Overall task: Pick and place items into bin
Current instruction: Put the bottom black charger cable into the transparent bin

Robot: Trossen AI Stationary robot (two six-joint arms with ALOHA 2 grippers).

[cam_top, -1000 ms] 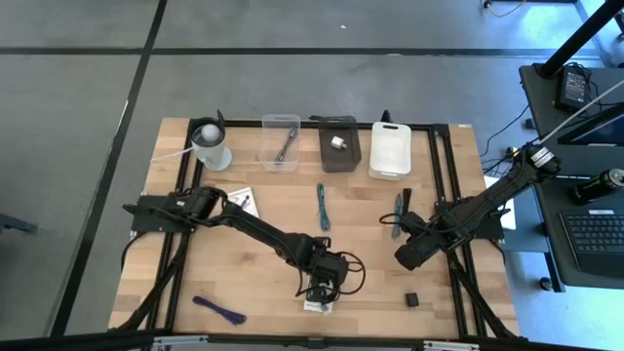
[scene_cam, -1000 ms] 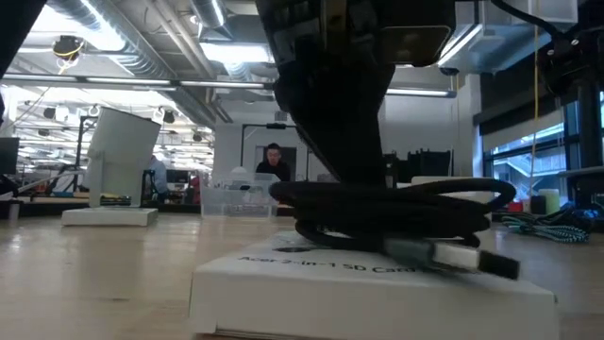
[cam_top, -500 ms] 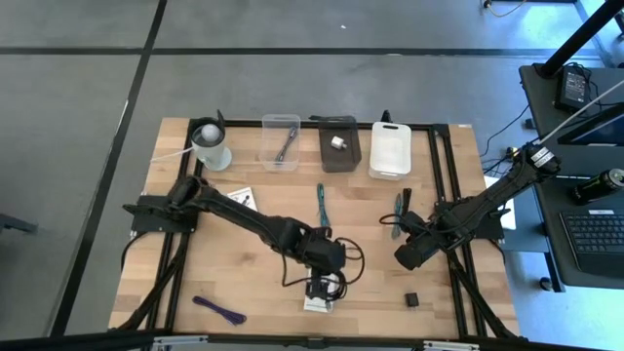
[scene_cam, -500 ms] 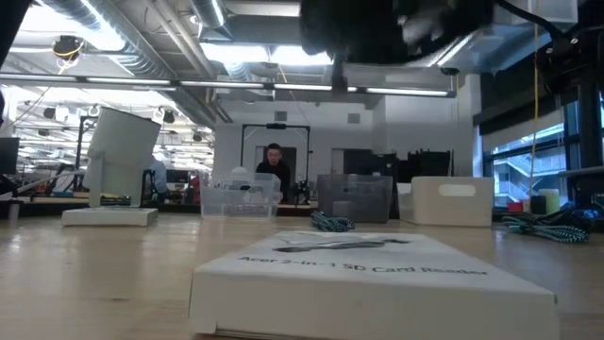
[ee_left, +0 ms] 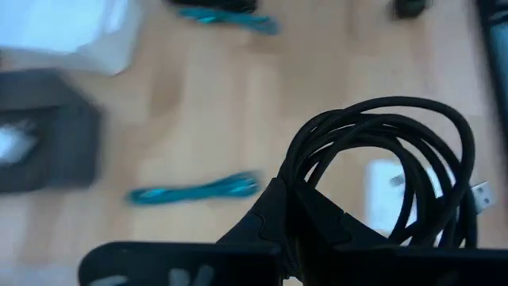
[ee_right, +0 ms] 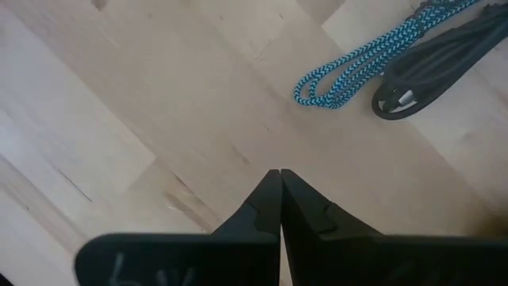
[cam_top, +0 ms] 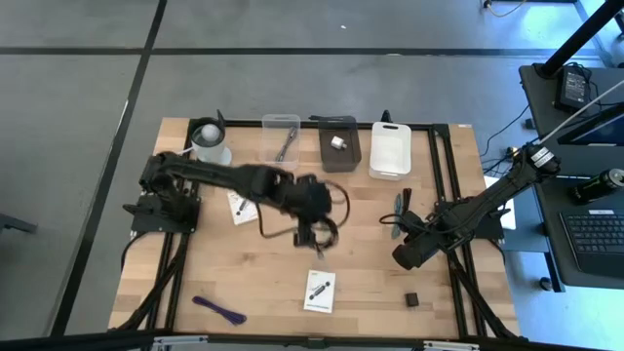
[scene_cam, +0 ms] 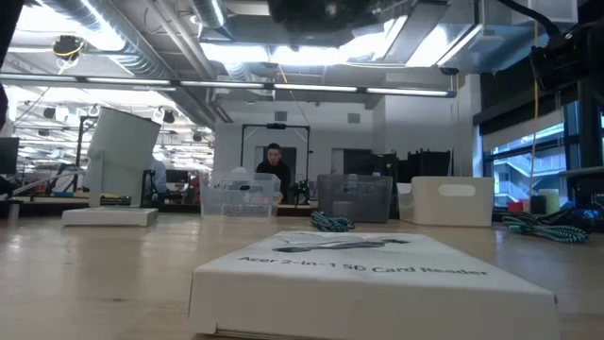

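My left gripper (cam_top: 310, 220) hangs over the table's middle, shut on a black coiled cable (ee_left: 397, 171). Under it on the wood lie a white card (cam_top: 319, 290) near the front edge and a teal strap (ee_left: 194, 191). A second white card (cam_top: 241, 207) lies to the left. A purple strap (cam_top: 219, 309) lies at the front left and a tiny black cube (cam_top: 412, 299) at the front right. My right gripper (ee_right: 279, 175) is shut above bare wood on the right, close to a teal strap (ee_right: 373, 56) and a grey strap (ee_right: 436, 67). My left gripper pinches several strands on one side of the coil (ee_left: 305, 183) between its two fingers. The fingers slant down from above. The coil hangs beyond the fingertips, lifted clear of the table, with its plug end (ee_left: 479, 193) dangling free.
Along the far edge stand a clear bin (cam_top: 281, 141) with something grey in it, a dark bin (cam_top: 340, 146) and a white bin (cam_top: 390, 148), with a white cup (cam_top: 210, 144) to their left. Black frame rails run along the table's sides.
My left gripper has risen from the white card near the front edge and swung toward the far edge and the bins. It has carried the coiled cable, which has come off the card and now hangs clear. The card has stayed where it was.
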